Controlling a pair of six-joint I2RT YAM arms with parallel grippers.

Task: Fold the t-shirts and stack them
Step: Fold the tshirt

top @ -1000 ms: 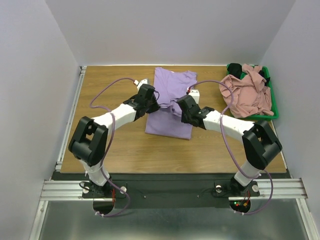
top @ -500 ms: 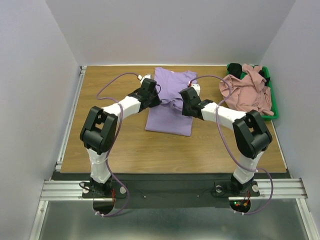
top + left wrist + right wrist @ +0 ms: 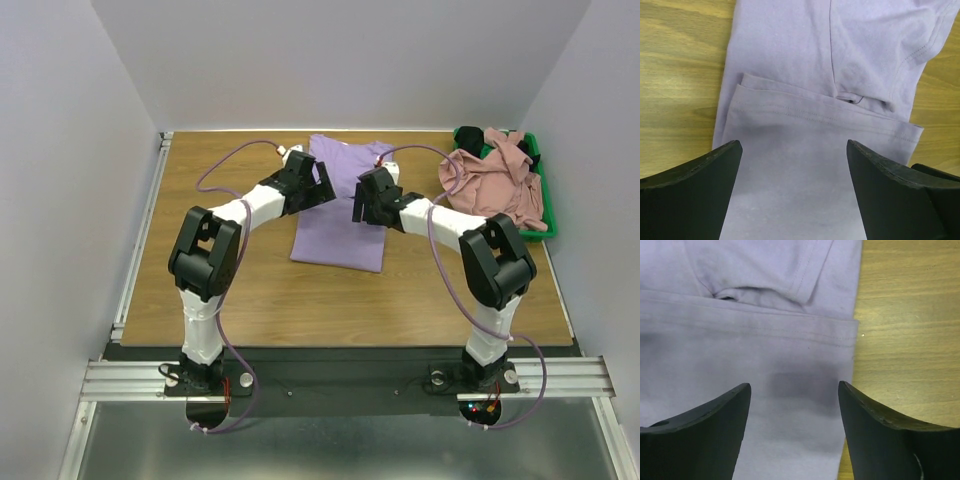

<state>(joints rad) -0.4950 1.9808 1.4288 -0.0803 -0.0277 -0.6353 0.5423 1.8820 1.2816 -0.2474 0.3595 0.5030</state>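
Two arms meet over one shirt.

Top view: the lavender t-shirt (image 3: 338, 215) lies flat on the table (image 3: 230, 290), upper centre of the frame, already a narrow rectangle. The left gripper (image 3: 322, 190) sits at its left edge and the right gripper (image 3: 360, 203) at its right edge, roughly level with each other. The pairing looks meant to work both sides of the same fold evenly. At upper right, the pink t-shirt (image 3: 495, 185) is heaped in the green bin (image 3: 546, 222) with the black t-shirt (image 3: 470, 138) bunched at the far end, both unfolded and waiting.

Left wrist view: the left gripper's (image 3: 792, 150) fingers (image 3: 695, 200) are spread wide at the bottom corners with nothing between them. The stitched hem runs across mid-frame, lying on top of the shirt body, with a tucked sleeve edge showing just above it. Wood shows at left and far right.

Right wrist view: the right gripper (image 3: 794, 390) is also spread wide and empty. The same hem crosses the upper frame, and the shirt's right edge meets bare wood on the right.

Judgement: the hem-over fold is laid down and both grippers are hovering clear of the cloth. The next move is probably another fold or setting this shirt aside. Loose cotton can slide, so the layers may shift.
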